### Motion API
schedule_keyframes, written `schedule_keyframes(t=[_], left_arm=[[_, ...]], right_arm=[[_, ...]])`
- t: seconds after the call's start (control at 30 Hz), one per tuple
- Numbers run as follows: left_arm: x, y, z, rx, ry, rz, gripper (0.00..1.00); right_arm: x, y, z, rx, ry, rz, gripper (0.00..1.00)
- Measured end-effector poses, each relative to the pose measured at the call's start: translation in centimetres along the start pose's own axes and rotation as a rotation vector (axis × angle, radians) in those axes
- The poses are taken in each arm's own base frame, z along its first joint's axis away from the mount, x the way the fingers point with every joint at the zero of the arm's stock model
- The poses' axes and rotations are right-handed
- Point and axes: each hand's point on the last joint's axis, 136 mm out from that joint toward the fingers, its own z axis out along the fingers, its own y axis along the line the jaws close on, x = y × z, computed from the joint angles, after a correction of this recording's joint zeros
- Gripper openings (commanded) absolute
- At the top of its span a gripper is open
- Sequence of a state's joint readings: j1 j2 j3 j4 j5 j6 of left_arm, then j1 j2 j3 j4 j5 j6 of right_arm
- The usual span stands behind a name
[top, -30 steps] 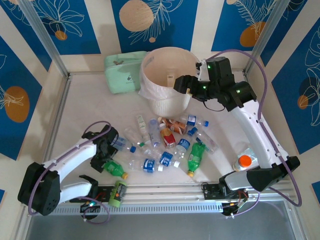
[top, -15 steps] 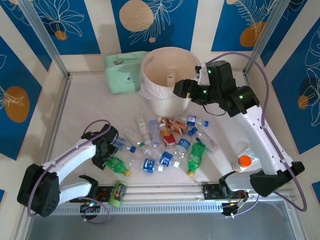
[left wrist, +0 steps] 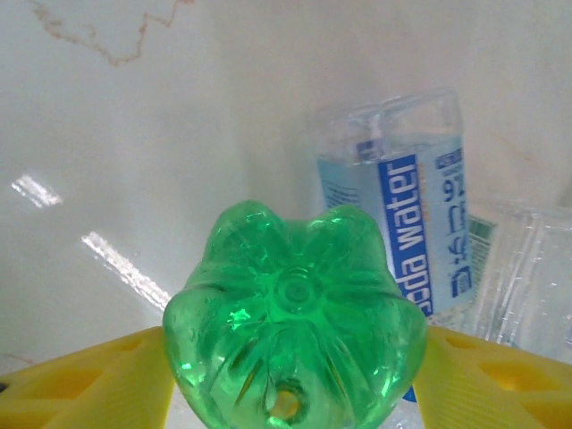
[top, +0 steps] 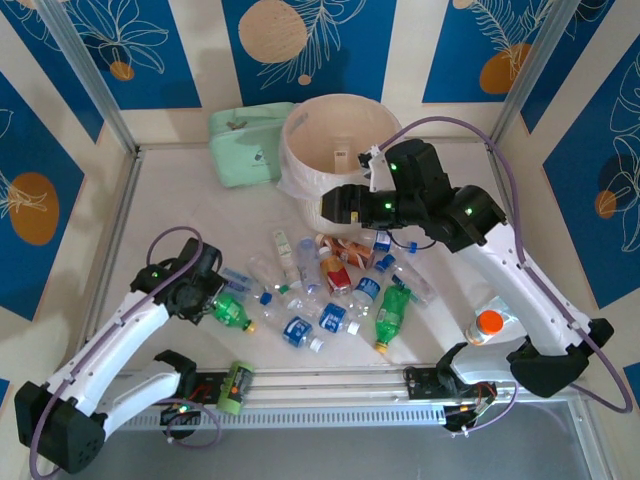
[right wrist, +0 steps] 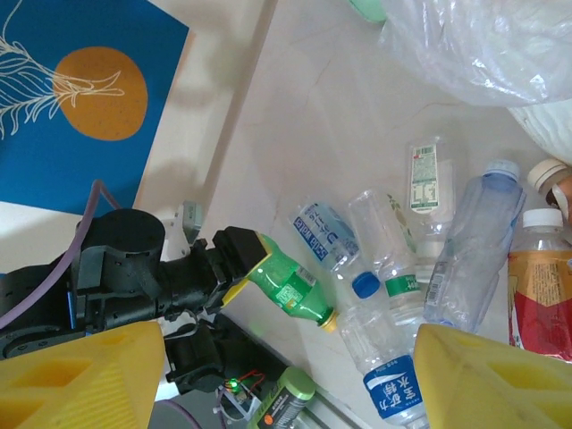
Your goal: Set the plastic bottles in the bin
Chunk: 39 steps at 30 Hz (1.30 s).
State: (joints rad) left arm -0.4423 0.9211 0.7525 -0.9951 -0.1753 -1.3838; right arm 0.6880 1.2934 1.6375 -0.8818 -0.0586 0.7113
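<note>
**Getting the green bottle into the bin without fumbling it**

Big picture first: the table (top: 180,220) is wide, and the bin (top: 310,130) sits at the far side, just beside a pale-green pouch (top: 245,145). The pile of plastic bottles (top: 335,290) lies mid-table in front of the bin. The right gripper (top: 338,206) hangs just in front of the bin's wall, over the far edge of the pile. Its fingers are spread wide with nothing between them.

The left gripper (top: 205,300) is at the near-left edge of the pile, clamped on a green bottle (left wrist: 290,344). The yellow fingers (left wrist: 80,384) press on either side of its base end, and the yellow cap (right wrist: 329,319) points away from the wrist.

My take: with the grip that far down at the base, the cap end can droop or swing. I'd lift straight up first, clear of the blue-label bottle (left wrist: 416,223) just beside it. Then carry it high over the pile and come at the bin from the left, since the right arm is sitting at the bin's front. Only let go once the cap end is well inside the rim, because the loose bag liner (top: 300,185) could snag it.
</note>
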Motion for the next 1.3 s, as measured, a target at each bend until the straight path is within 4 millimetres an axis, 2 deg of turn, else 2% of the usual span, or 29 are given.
schedule_keyframes(t=[0.17,0.27,0.5,0.57,0.67,0.73,0.83,0.93,1.1,1.3], left_arm=[[0.3,0.6,0.2,-0.024,0.015,-0.002,0.6],[0.0,-0.1,-0.6,-0.013,0.009,0.007,0.58],[-1.6,-4.6,-4.4,0.114,-0.023,0.039,0.56],[-2.3,-6.4,-6.1,0.172,-0.036,0.055,0.55],[-3.1,-10.5,-9.5,0.297,-0.045,0.104,0.55],[-3.5,-14.3,-12.2,0.423,-0.04,0.147,0.56],[-3.3,-19.4,-15.9,0.621,-0.01,0.196,0.55],[-2.5,-23.5,-18.6,0.798,0.05,0.23,0.55],[-0.9,-28.2,-20.7,0.991,0.17,0.253,0.55],[0.1,-30.8,-22.4,1.125,0.265,0.257,0.51]], right_arm=[[0.4,-0.1,0.8,-0.005,0.013,0.002,0.75],[0.8,-0.2,1.6,-0.009,0.036,0.001,0.75],[1.3,0.6,2.8,-0.038,0.064,-0.012,0.78],[1.3,1.3,2.8,-0.068,0.07,-0.019,0.8],[1.5,2.5,2.6,-0.131,0.087,-0.03,0.81],[1.6,3.2,2.4,-0.17,0.1,-0.036,0.81],[1.6,3.8,2.1,-0.204,0.11,-0.038,0.84],[1.1,3.6,1.5,-0.219,0.104,-0.032,0.86],[-0.6,2.4,0.2,-0.219,0.054,-0.009,0.88],[-2.6,0.7,-1.2,-0.194,-0.014,0.016,0.91]])
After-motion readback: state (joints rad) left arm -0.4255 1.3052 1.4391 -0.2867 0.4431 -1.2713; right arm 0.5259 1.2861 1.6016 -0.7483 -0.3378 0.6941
